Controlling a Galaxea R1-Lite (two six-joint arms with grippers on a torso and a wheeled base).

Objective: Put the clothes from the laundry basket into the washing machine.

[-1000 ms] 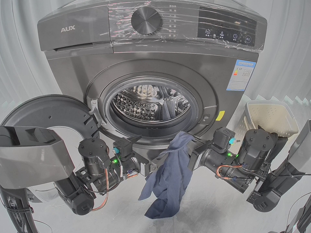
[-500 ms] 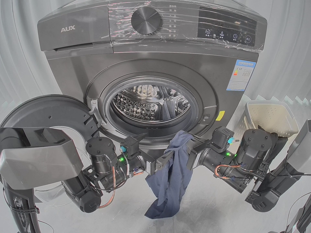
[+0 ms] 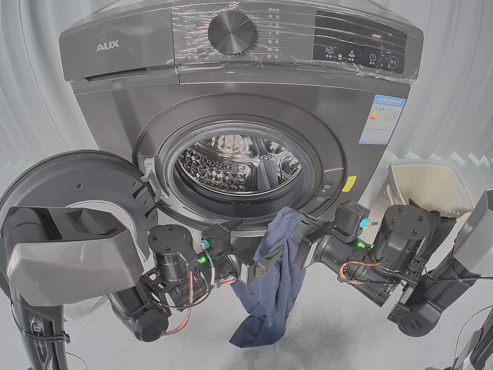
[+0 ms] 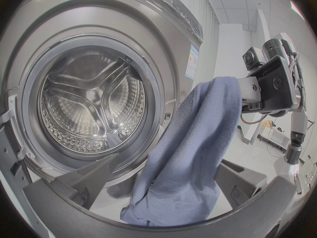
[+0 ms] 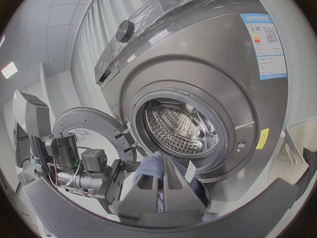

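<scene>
A blue garment point(image 3: 272, 278) hangs in front of the washing machine point(image 3: 241, 104), below its open drum point(image 3: 239, 165). My right gripper point(image 3: 302, 227) is shut on the garment's top edge, and in the right wrist view the cloth point(image 5: 150, 166) bunches around the right gripper point(image 5: 161, 172). My left gripper point(image 3: 269, 263) is open at the middle of the hanging cloth. From the left wrist, the garment point(image 4: 194, 142) lies between the spread fingers of the left gripper point(image 4: 168, 162), with the right gripper point(image 4: 246, 93) above it.
The round door point(image 3: 77, 181) stands swung open to the left, behind my left arm. A cream laundry basket point(image 3: 431, 183) sits on the floor to the right of the machine, with a dark cloth point(image 5: 308, 169) at its edge. Pale floor lies below the garment.
My left arm has moved right and slightly down until its open fingers reach around the hanging garment. The right gripper has held the cloth nearly still.
</scene>
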